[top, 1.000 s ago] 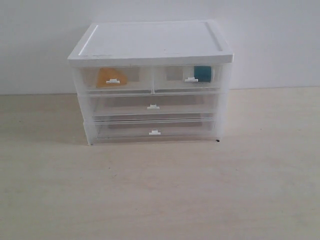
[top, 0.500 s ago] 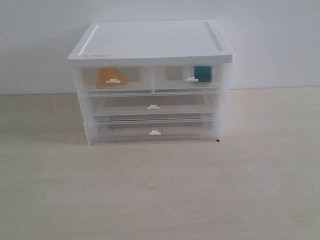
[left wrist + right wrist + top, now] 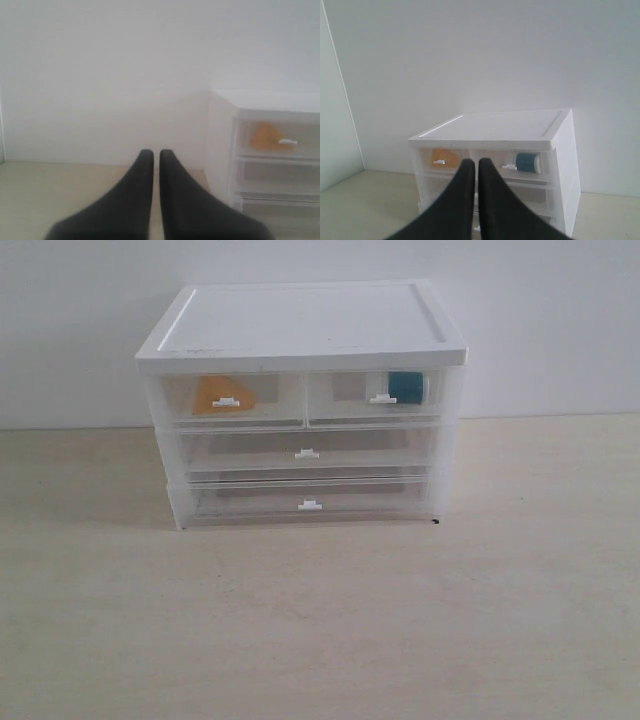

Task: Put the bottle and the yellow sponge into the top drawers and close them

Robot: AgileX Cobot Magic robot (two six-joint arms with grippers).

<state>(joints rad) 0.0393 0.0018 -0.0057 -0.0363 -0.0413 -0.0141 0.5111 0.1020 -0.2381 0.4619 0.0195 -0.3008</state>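
The white-topped cabinet [image 3: 300,325] stands at the back of the table. Both top drawers are pushed in. Through the left top drawer [image 3: 228,398] shows the yellow sponge [image 3: 222,392] [image 3: 266,135] [image 3: 445,156]. Inside the right top drawer [image 3: 375,395] lies the bottle [image 3: 406,387] [image 3: 527,162] on its side. Neither gripper appears in the exterior view. My left gripper [image 3: 156,154] is shut and empty, away from the cabinet's side. My right gripper [image 3: 476,163] is shut and empty, in front of the cabinet and apart from it.
Two wider drawers [image 3: 305,453] [image 3: 308,502] sit shut below the top pair. A white wall [image 3: 550,320] runs close behind the cabinet. Bare light wooden tabletop [image 3: 320,630] stretches in front and to both sides.
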